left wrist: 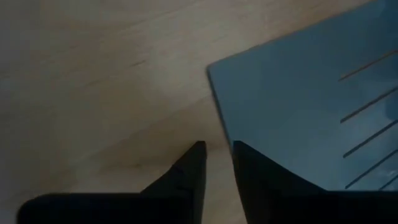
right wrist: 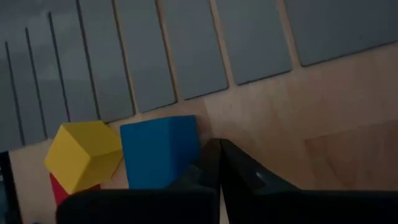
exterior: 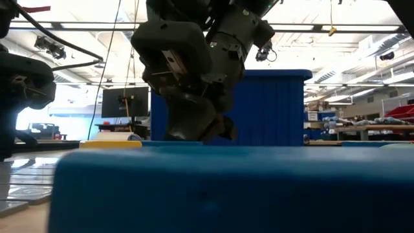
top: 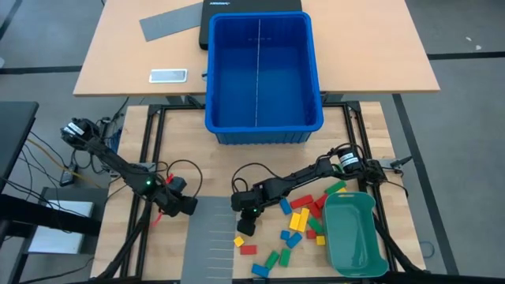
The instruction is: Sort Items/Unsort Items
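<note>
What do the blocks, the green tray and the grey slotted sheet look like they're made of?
Blocks: solid-coloured, flat-faced, sharp-edged; probably painted wood or moulded plastic, the pictures leave it open.
Green tray: likely moulded plastic, with rounded corners and a smooth, slightly glossy wall.
Grey slotted sheet: thin, matte, lying flat; maybe plastic or card, unclear.

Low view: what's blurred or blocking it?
Low view: a blurred blue block right at the lens fills the bottom half; bright ceiling lights behind leave the right claw dark. Right wrist view: soft but readable, blue block beside a yellow block.
</note>
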Tool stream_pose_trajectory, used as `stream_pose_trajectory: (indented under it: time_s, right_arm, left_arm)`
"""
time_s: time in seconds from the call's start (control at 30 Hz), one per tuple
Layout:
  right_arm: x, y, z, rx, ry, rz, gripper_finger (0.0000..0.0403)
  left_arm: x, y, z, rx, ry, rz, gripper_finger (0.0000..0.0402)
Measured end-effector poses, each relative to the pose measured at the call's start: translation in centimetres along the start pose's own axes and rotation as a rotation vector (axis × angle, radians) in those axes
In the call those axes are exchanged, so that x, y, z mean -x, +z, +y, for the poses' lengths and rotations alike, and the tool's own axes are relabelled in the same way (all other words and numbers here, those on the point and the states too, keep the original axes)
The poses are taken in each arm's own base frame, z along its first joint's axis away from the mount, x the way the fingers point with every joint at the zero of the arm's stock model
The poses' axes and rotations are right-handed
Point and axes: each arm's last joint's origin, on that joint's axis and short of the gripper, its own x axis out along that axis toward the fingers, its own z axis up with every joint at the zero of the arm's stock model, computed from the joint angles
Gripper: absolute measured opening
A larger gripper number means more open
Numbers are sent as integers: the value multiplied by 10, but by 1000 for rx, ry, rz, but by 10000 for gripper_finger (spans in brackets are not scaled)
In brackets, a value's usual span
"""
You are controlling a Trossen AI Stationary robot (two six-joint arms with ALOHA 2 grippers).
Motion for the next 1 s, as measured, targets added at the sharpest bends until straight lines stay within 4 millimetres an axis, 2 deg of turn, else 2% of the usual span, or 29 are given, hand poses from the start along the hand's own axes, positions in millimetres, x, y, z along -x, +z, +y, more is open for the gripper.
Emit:
stream_pose_trajectory:
  time_s: [0.1, 0.3, 0.7, 1.0]
  right_arm:
    - [0, 2, -3, -7, -1, -4, 2]
    - [1, 8, -9, 10, -8, -35, 5]
    - [-7, 6, -27, -52, 48, -61, 4]
    - [-14, 0, -32, -56, 59, -76, 3]
  left_arm:
    - [-4, 0, 2, 4, -25, 4, 116]
    - [-17, -1, 8, 44, -186, 26, 147]
    - [-21, 0, 12, 20, -236, 15, 152]
    - [-20, 1, 9, -57, -293, -54, 153]
